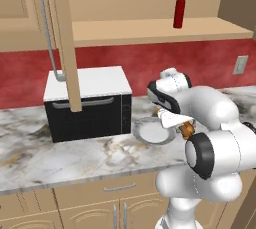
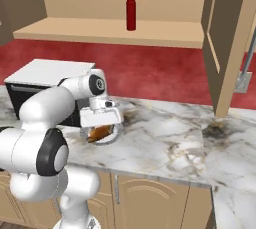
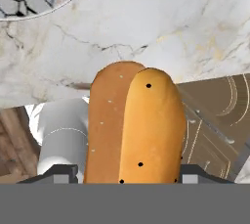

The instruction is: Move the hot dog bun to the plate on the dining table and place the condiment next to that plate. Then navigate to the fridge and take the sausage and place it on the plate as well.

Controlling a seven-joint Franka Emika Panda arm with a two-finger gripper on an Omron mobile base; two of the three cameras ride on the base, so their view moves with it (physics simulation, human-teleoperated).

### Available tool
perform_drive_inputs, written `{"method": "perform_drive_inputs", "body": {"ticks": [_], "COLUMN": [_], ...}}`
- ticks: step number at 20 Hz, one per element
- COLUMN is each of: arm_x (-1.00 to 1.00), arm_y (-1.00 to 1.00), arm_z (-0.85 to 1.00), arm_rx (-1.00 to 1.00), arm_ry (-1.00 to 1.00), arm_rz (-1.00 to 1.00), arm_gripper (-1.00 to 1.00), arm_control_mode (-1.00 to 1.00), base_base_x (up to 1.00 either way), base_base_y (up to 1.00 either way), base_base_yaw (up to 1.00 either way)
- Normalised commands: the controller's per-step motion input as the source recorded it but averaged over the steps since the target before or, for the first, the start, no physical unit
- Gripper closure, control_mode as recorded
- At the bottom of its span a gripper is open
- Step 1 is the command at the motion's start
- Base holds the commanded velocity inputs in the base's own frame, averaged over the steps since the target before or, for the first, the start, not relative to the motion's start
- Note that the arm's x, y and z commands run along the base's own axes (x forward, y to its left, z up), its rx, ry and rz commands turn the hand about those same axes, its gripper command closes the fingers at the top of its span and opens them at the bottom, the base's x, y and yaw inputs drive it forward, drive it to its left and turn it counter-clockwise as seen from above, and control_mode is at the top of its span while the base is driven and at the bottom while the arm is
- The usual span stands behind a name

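Left base view: arm bent low over the marbled desk [image 1: 60, 148], gripper [image 1: 186, 129] just right of a pale grey-white plate [image 1: 150, 133]. A bit of the hot dog bun [image 1: 187, 131] shows orange-brown under the hand. Black microwave [image 1: 89, 104] with white top sits left of the pale plate. Condiment [image 1: 179, 10] stands upright on the wooden shelf [image 1: 150, 30] above the red backsplash. An open cabinet door [image 1: 67, 38] hangs in front of the microwave.

Right base view: gripper [image 2: 101, 132] low above the desk, hot dog bun in it, beside and partly in front of the pale plate's rim. Condiment on the shelf, well above and to the right.

Hand view: gripper is pinching the hot dog bun [image 3: 134, 130]; both fingertips [image 3: 61, 174] sit against its sides. Bun hangs over the desk edge, cabinet fronts [image 3: 219, 130] below. Pale plate rim is at top left, apart from the bun.
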Motion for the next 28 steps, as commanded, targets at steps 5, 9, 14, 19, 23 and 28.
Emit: {"method": "perform_drive_inputs", "body": {"ticks": [5, 9, 14, 19, 23, 28], "arm_x": [0.00, 0.00, 0.00, 0.00, 0.00, 0.00], "arm_y": [0.00, 0.00, 0.00, 0.00, 0.00, 0.00], "arm_z": [0.00, 0.00, 0.00, 0.00, 0.00, 0.00], "arm_rx": [0.00, 0.00, 0.00, 0.00, 0.00, 0.00], "arm_ry": [0.00, 0.00, 0.00, 0.00, 0.00, 0.00], "arm_rz": [0.00, 0.00, 0.00, 0.00, 0.00, 0.00], "arm_gripper": [1.00, 1.00, 1.00, 1.00, 1.00, 1.00], "arm_control_mode": [1.00, 1.00, 1.00, 1.00, 1.00, 1.00], "base_base_x": [-0.80, -1.00, -1.00, -0.60, -0.15, -0.07], "base_base_y": [0.00, 0.00, 0.18, 0.60, 0.56, 0.67], "base_base_yaw": [0.07, 0.05, 0.09, 0.58, 0.81, 0.80]}}
